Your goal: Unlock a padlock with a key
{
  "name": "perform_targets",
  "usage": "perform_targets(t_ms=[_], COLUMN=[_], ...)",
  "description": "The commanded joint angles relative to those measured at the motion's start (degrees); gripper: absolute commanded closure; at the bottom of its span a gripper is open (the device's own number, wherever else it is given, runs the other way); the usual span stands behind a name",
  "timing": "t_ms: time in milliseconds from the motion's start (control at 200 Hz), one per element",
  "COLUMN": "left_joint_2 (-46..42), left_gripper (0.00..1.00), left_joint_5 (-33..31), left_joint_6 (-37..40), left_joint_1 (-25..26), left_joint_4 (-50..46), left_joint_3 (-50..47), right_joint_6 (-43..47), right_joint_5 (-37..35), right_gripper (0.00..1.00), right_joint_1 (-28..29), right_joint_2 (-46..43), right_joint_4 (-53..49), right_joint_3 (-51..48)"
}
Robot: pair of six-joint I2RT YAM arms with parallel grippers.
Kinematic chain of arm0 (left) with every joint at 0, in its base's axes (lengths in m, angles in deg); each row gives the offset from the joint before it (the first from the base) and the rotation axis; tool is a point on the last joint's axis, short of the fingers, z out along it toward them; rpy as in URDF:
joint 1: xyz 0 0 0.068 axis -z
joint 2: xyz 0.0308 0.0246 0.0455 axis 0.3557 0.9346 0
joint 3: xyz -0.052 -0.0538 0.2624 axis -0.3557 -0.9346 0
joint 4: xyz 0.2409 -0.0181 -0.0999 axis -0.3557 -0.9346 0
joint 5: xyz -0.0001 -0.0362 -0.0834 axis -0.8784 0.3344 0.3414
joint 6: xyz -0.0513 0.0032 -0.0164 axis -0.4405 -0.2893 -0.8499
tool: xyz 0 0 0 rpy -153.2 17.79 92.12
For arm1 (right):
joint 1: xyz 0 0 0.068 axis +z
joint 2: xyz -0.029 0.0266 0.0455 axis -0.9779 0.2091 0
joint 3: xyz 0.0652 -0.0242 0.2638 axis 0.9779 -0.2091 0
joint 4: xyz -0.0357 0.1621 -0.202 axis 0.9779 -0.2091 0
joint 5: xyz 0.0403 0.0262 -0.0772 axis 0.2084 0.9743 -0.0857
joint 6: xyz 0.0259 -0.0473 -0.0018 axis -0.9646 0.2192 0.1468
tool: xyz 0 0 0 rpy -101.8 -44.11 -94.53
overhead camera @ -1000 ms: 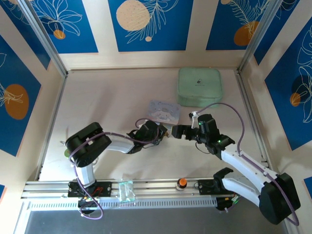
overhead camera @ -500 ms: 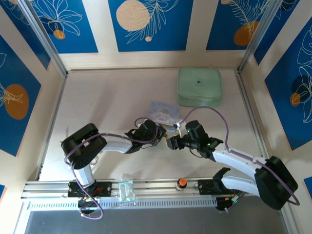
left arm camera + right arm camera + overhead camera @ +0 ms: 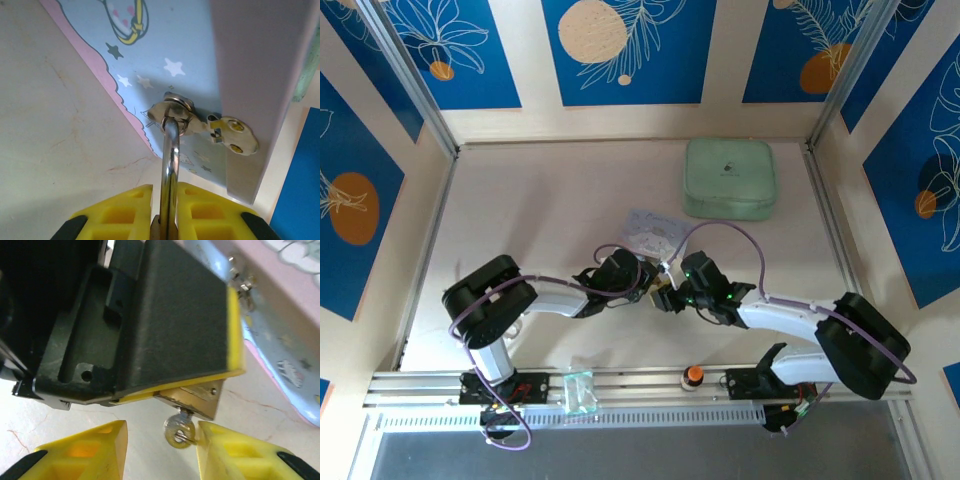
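Just behind padlock [image 3: 195,397], blue tin [image 3: 655,230], green case [image 3: 730,178]

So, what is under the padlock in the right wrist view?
The key sticks out of the underside of the padlock, its round head showing. Its blade is hidden inside the lock, and the left pincer covers most of the body.

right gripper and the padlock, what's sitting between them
The key, in the right wrist view: it sticks out of the padlock toward the right gripper, its round head in the gap between the yellow fingers.
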Motion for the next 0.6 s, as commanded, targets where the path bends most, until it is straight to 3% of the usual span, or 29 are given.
perform_targets(t_ms=[0, 225, 300, 340, 445, 595], left_joint_2=[-2.3, -5.6, -5.7, -5.7, -5.6, -5.7], left_gripper=[1.00, 1.00, 1.00, 1.00, 1.00, 1.00], left_joint_5=[0.0, -1.5, -1.3, -1.2, -0.5, -0.7], left_joint_6=[-1.3, 0.3, 0.3, 0.3, 0.6, 0.4], left_joint_1=[-0.3, -0.5, -0.4, -0.4, -0.2, -0.3], left_joint_4=[2.7, 0.1, 0.2, 0.7, 1.2, 2.5], left_joint_3=[-1.4, -1.7, -1.7, -1.8, -1.7, -2.9], right_joint_6=[1.7, 1.2, 1.3, 0.8, -2.4, -5.1], right_joint_5=[-2.3, -4.5, -3.6, -1.8, 10.1, 19.4], right_gripper=[0.63, 0.76, 0.87, 0.92, 0.92, 0.92], right_joint_1=[1.0, 1.6, 1.3, 0.6, -4.0, -7.6], right_joint_2=[2.0, 1.5, 2.0, 2.2, 2.7, 3.4], right_joint_4=[1.7, 4.9, 5.7, 6.4, 8.2, 10.5], right_joint_3=[1.9, 1.1, 1.2, 1.3, 1.5, 1.6])
